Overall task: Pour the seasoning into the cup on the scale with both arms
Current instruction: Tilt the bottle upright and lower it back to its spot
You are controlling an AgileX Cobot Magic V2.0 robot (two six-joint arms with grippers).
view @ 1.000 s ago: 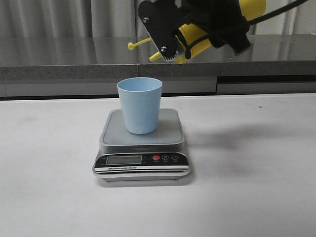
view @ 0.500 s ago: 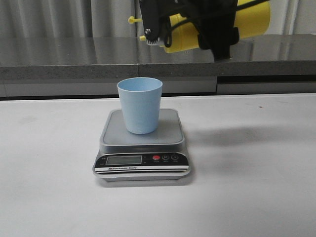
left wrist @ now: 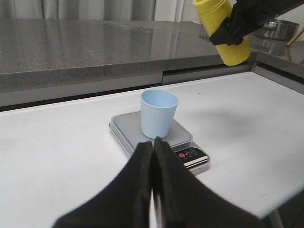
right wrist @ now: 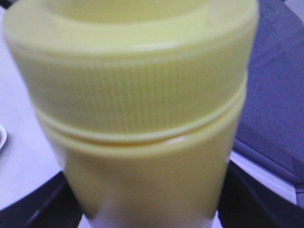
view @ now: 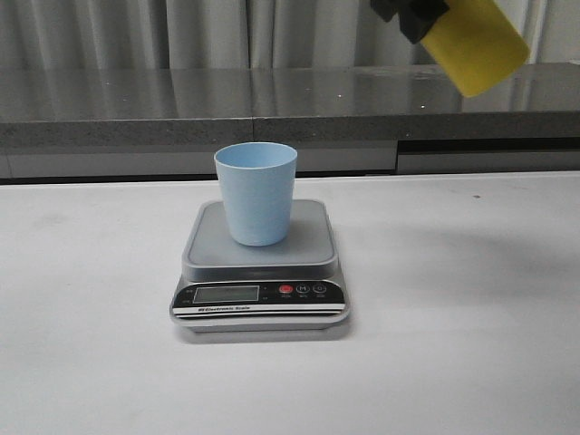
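Two grippers: right gripper (left wrist: 227, 34) clamps tall yellow plastic squeeze bottle (view: 478, 41) high; left gripper (left wrist: 153, 147) pressed closed, empty. Advice: recentre nozzle above pale blue tapered cup (view: 256, 192) before tilting.

Matt plastic cup (view: 256, 191), brushed steel scale (view: 260, 263), ribbed plastic seasoning (right wrist: 137, 114) cap.

**Cam setup**

Front cam looks fwd over the table (view: 471, 362), mid range, scale (view: 260, 272) centred. My left wrist cam sits low, further back, viewing the same scale (left wrist: 159, 140) and cup (left wrist: 158, 113) obliquely. Right wrist cam is very close on the bottle (right wrist: 142, 142), blurred.
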